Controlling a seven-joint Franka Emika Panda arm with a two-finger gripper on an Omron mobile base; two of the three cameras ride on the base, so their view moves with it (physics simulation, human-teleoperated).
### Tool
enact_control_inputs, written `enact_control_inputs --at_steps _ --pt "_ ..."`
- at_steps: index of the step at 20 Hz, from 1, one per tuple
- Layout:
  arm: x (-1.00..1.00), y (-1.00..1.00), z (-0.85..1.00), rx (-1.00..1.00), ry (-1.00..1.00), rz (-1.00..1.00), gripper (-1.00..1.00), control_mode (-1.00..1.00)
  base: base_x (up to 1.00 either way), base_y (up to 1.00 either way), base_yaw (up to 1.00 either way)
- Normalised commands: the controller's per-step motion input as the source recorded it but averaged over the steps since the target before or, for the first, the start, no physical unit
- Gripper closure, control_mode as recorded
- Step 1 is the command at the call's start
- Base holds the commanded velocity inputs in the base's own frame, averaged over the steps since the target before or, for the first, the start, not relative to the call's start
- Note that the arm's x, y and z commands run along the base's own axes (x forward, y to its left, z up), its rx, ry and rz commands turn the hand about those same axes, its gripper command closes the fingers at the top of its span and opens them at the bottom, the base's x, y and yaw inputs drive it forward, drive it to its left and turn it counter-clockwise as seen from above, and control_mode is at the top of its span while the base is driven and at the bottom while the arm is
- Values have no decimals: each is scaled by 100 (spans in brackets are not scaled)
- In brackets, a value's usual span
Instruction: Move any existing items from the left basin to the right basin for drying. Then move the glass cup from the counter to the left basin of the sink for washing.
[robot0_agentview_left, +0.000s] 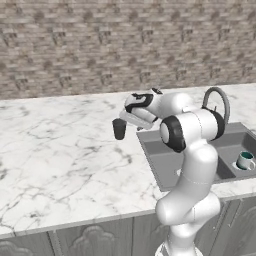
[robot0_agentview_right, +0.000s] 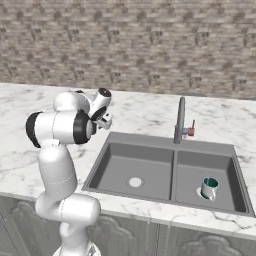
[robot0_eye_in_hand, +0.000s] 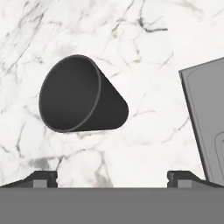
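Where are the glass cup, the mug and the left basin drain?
glass cup (robot0_agentview_left: 119, 129): left base view, dark side wall.
mug (robot0_agentview_right: 209, 188): right base view, its side, in the right basin.
left basin drain (robot0_agentview_right: 135, 182): right base view, pale round centre.

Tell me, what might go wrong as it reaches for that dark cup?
The open claw hovers above the glass cup, which sits off to one side between the fingers, so one finger could tip it. The cup stands near the sink edge, so it might tumble in.

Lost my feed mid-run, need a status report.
Gripper open, above the cup, not touching. Cup upright on the counter left of the sink. Mug in right basin. Nothing blocking.
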Motion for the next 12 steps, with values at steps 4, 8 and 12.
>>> enact_control_inputs --at_steps 4,8,12 --pt "15 1 -19 0 3 0 -100 -100 0 0 0" --pt "26 3 -18 0 5 0 -100 -100 0 0 0" --pt "27 4 -18 0 6 0 -100 -100 0 0 0"
